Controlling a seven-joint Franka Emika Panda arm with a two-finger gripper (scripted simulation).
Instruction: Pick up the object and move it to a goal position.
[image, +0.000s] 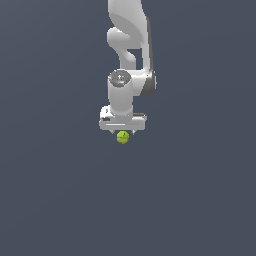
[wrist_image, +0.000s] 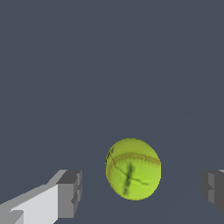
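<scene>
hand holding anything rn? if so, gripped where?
Nothing held. The hand is open: its fingers stand on either side of the ball with clear gaps, touching neither side.

Count on inspection: one yellow-green ball, one robot arm, one gripper bearing two fingers. No further item kinds counted.

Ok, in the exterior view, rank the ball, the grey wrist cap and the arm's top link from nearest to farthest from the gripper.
1. ball, just under the gripper
2. grey wrist cap, above it
3. top link, at the picture's upper edge
</scene>
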